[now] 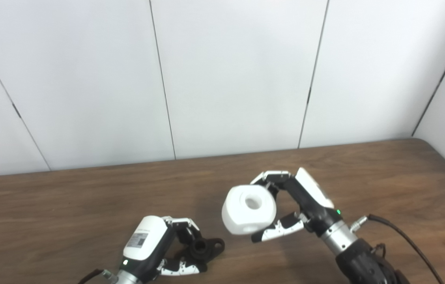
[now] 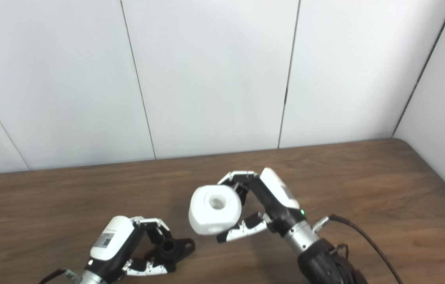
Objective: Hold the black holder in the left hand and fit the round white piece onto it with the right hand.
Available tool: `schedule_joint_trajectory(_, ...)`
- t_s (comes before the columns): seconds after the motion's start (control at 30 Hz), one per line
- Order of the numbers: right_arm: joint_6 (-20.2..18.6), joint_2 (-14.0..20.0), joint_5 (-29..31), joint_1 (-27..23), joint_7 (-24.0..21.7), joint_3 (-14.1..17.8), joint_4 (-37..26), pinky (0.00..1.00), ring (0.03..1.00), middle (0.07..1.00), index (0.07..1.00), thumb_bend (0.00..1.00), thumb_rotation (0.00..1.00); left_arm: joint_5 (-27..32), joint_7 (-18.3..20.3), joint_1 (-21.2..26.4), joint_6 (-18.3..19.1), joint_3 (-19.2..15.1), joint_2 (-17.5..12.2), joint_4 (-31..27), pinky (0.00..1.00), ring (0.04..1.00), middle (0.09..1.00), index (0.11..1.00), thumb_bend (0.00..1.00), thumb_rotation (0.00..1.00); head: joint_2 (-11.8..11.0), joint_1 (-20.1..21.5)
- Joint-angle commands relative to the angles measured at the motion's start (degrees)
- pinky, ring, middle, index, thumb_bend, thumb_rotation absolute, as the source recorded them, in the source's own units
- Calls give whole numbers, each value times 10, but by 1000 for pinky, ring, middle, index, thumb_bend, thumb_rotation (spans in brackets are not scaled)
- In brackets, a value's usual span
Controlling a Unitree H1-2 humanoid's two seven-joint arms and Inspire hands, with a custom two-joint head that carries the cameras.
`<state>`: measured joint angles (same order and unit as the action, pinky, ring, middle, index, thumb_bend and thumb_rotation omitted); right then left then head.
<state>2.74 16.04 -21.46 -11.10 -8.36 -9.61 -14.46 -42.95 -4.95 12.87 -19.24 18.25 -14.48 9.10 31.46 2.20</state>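
Left eye view shows us our left hand (image 1: 149, 246) low on the wooden counter (image 1: 68, 205), its fingers (image 1: 183, 225) gripping the black holder (image 1: 204, 248). To its right, our right hand (image 1: 299, 205) holds the round white piece (image 1: 249, 210) in closed fingers, raised above the counter, up and right of the holder and apart from it.

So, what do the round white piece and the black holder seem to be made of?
Round white piece: probably plastic, matte, with soft even shading and no glare. Black holder: likely matte plastic too, dull and molded-looking; metal cannot be ruled out.
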Motion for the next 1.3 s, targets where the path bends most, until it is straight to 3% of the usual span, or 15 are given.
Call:
schedule_joint_trajectory(0.0,10,-5,11,-9,-6,-2,-31,350,435,477,505,523,0,-9,-12,-14,4,12,12,27,623,496,464,506,524,0,1,-1)
schedule_joint_trajectory(0.17,19,-14,17,-2,-18,-10,-35,316,401,468,514,522,0,-7,-18,-12,1,17,13,32,625,496,465,505,524,0,5,-8)
schedule_joint_trajectory(0.3,30,-23,26,2,-25,-20,-31,357,429,469,512,523,0,-7,-19,-11,4,21,14,32,630,500,468,503,524,0,6,-12)
schedule_joint_trajectory(0.67,39,-45,21,-3,-30,-41,0,344,418,460,521,522,0,-7,-18,-14,6,29,18,27,627,500,467,504,524,0,6,-23)
schedule_joint_trajectory(1.13,111,-63,3,-32,-9,-54,81,345,419,461,521,522,0,-10,-27,-19,1,39,25,25,630,495,467,503,525,0,-1,-30)
schedule_joint_trajectory(1.27,112,-67,-4,-44,-9,-54,91,348,424,463,519,522,0,-11,-30,-21,-3,41,26,28,634,497,467,504,524,0,-7,-34)
